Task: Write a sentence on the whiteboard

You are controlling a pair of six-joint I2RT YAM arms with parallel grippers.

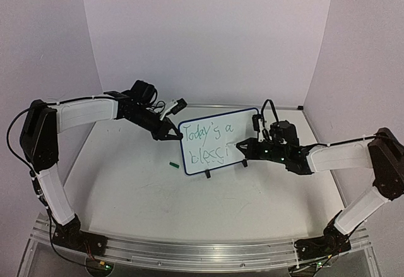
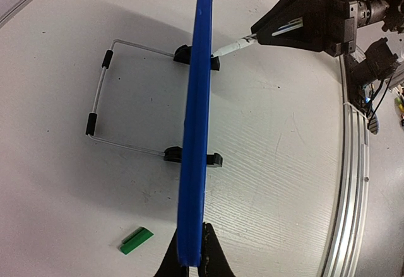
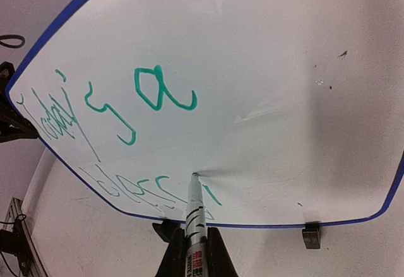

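Right tool [image 1: 243,146], closed around a marker [image 3: 194,214] whose tip touches the whiteboard [image 1: 245,124], which stands upright on the counter [image 1: 189,207] toward its far edge, left edge pinched by the closed left tool [image 1: 169,135]; sentence [image 1: 205,133]: "Today's a" complete, second line partway, last letters outstanding.

The overhead camera sits high at the near side, looking down over the whole table [image 1: 189,214]. The left wrist camera hugs the whiteboard [image 2: 197,132]'s left edge, sighting rightward along it. The right wrist camera, close in, looks leftward down the marker [image 3: 194,220] at the board's face. All three views share the board.
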